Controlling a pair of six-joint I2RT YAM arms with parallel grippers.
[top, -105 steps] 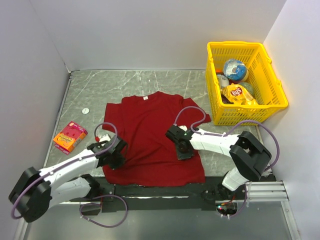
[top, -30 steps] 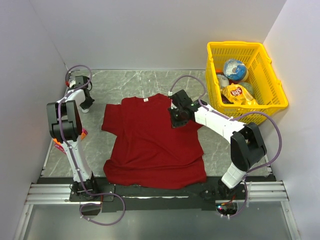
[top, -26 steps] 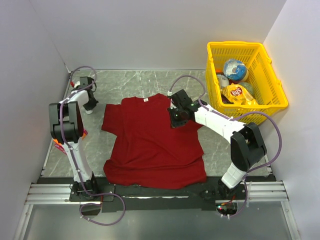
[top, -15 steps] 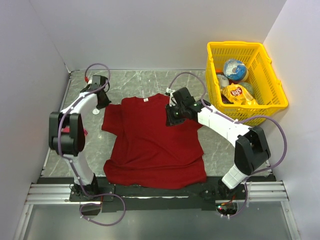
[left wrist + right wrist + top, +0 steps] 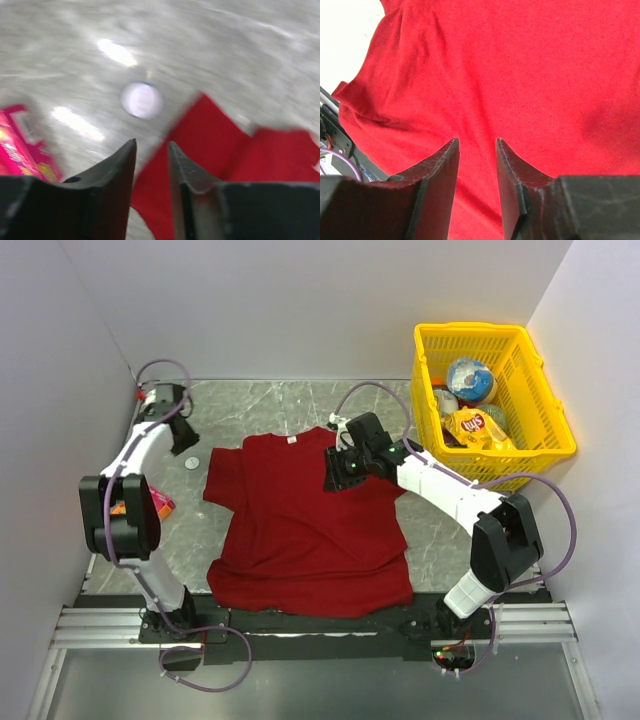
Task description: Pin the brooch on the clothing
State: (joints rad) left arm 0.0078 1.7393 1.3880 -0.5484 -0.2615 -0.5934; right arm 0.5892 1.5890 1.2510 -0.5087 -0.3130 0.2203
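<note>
**Both end effectors have just let go; brooch not yet picked up**

The left end effector [image 5: 151, 145] now shows a narrow gap between its jaws, with nothing in it; a second ago it was shut. In that same second the left arm has swung out to the far-left corner of the counter [image 5: 280, 405]. Its fingertips now point down at the brooch [image 5: 142, 100] from above, apart from it. The right end effector [image 5: 476, 142] has also parted its jaws. It hovers empty over the clothing [image 5: 520, 75], near the far right shoulder area, having released whatever fold it pinched.

For the task, I judge this as the approach before the grasp. The left jaws look to be opening for the brooch, and the right arm is placed to steady the cloth later. No pinning has begun.

The brooch [image 5: 190, 462] lies flat on the bare counter, just left of the shirt's left sleeve and beyond the pink-and-orange packet [image 5: 160, 502]. It is round, so it shows no long axis. Which face carries the pin cannot be told, as the wrist view is blurred.

The clothing [image 5: 300, 530] lies spread flat at mid-counter. Its neck and white label [image 5: 292, 437] point to the far side and its hem lies near. Its long axis therefore runs far to near, with the sleeves out to the left and right.
</note>
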